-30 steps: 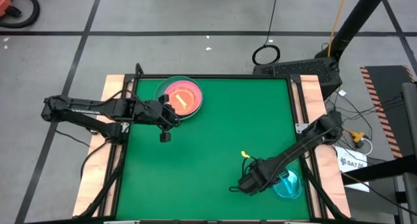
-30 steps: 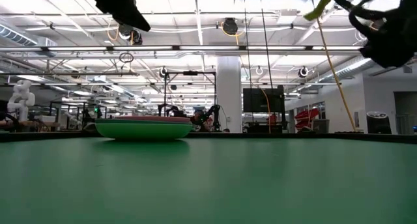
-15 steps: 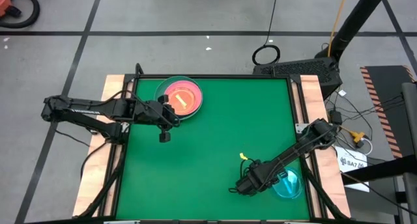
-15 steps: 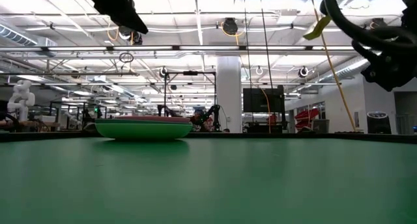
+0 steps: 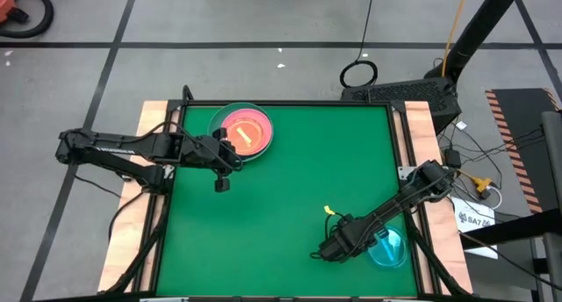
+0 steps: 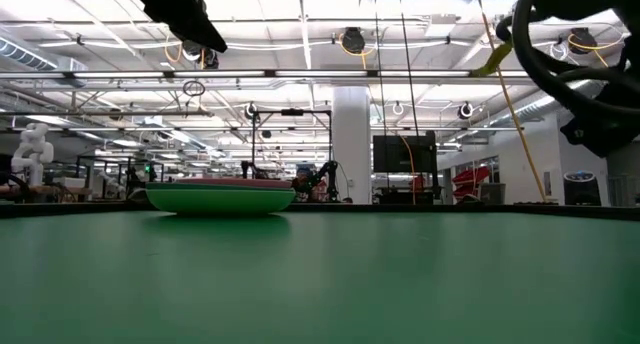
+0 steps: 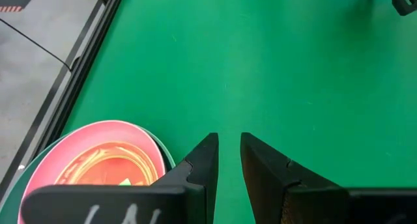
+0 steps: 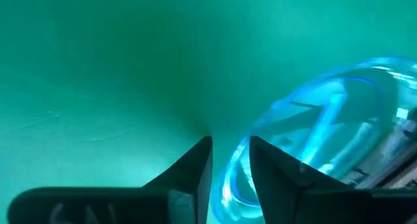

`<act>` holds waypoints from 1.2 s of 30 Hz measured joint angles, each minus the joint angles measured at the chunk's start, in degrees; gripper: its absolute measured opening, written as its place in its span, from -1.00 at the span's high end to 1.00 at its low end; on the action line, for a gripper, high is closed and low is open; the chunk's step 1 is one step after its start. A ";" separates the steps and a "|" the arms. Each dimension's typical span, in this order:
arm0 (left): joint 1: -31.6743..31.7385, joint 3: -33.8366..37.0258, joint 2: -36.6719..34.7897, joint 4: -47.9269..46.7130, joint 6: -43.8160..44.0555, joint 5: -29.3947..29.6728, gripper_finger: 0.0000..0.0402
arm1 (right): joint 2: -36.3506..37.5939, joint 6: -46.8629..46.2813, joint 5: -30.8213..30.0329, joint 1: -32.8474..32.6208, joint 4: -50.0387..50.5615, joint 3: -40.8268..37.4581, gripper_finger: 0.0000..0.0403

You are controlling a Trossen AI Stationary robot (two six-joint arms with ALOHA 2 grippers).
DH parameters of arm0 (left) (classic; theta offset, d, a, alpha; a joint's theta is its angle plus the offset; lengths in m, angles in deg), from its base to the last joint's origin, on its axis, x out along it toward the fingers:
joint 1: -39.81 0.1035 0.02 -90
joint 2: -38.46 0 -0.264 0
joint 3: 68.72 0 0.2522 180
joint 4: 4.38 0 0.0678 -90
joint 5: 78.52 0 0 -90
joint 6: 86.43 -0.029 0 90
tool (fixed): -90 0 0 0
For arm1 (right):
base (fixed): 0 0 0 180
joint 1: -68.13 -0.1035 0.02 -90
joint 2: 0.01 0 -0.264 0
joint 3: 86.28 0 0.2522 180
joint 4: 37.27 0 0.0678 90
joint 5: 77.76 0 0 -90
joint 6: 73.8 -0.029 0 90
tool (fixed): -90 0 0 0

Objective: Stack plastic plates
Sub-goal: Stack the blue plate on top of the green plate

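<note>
A stack of plastic plates (image 5: 241, 131) rests on the green table at the far left: a large light green plate at the bottom, a pink one on it, and a small amber one (image 7: 107, 164) on top. A small translucent cyan plate (image 5: 389, 248) lies flat near the table's near right corner. My right gripper (image 8: 231, 144) points steeply down at the cyan plate's left rim, open, one finger outside the rim and one over the plate's inside. My left gripper (image 7: 229, 138) hangs above the table just near of the stack, narrowly open, with nothing between its fingers. My right gripper straddles the cyan plate's rim (image 8: 233, 178) from above, slanting down, one finger (image 8: 195, 165) outside it and the other (image 8: 273, 168) inside. The plate lies flat on the table. Whether the fingers touch the rim, I cannot tell.
The green table top between stack and cyan plate is bare (image 5: 307, 170). Wooden side rails (image 5: 420, 126) run along the table's left and right edges. Cables and a white box (image 5: 474, 216) lie off the table to the right.
My right gripper has come down toward the cyan plate's rim, and its arm shows lower in the low view. The cyan plate and the stack have stayed where they were.
</note>
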 joint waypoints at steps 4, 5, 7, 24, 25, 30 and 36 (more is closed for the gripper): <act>0.00 0.00 0.00 0.00 0.03 0.00 0.63 | 0.24 -0.60 0.30 0.07 -3.37 -2.15 0.54; 0.00 0.00 0.00 0.02 0.04 0.00 0.63 | 0.24 -0.62 0.34 0.09 -3.40 -2.33 0.54; 0.00 0.00 0.00 0.02 0.04 0.00 0.63 | 0.26 -0.62 0.31 0.07 -3.33 -2.54 0.56; 0.01 0.00 0.00 0.04 0.42 0.00 0.63 | 0.60 0.32 0.10 0.21 -2.44 -2.80 0.98; 0.02 0.00 0.00 0.07 0.42 0.00 0.63 | 0.83 0.43 0.06 0.32 -2.31 -2.82 0.98; 0.01 0.02 0.00 0.07 0.44 0.00 0.63 | 2.52 2.05 -0.60 0.93 -1.82 -2.84 0.99; 0.01 0.02 0.00 0.07 0.48 0.00 0.63 | 3.54 4.81 -3.83 1.77 0.51 -1.40 1.00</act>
